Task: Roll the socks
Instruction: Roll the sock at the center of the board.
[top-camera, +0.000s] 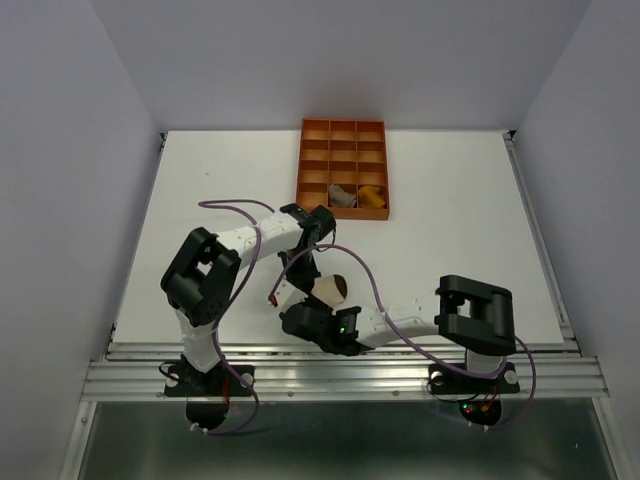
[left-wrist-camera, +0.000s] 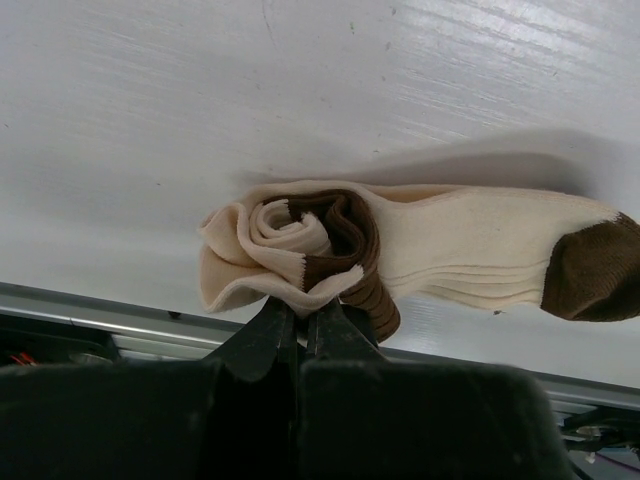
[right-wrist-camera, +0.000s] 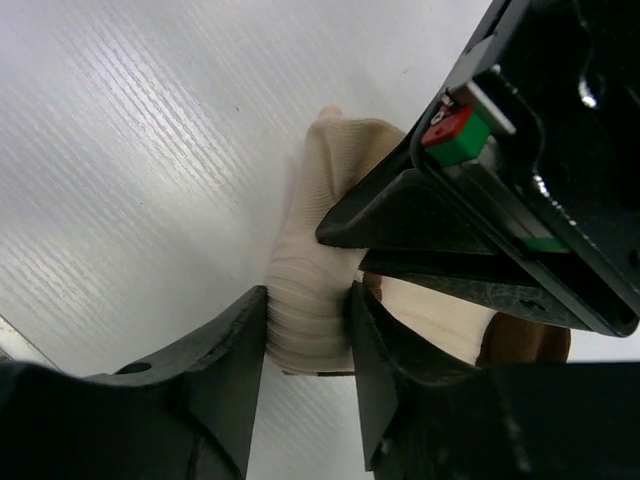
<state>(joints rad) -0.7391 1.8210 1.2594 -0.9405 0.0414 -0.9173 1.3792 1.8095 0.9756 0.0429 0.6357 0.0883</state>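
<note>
Left pincer (left-wrist-camera: 300, 318) is clamped on the sock (left-wrist-camera: 470, 245) at its rolled end, on the desk (left-wrist-camera: 180, 90) near my bases. Right pincer (right-wrist-camera: 308, 325) grips the ribbed body. The unrolled length runs from the roll toward the toe (left-wrist-camera: 590, 270), so I judge the roll must advance that way.

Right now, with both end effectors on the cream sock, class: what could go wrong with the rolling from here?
1. The left end effector pinches only a thin outer edge of the cream sock. That edge may slip free, and the loosely rolled end could then unwind.
2. The right end effector clamps the same sock close beside the left one. If either turns further, the two could probably collide or pull the fabric against each other.
</note>
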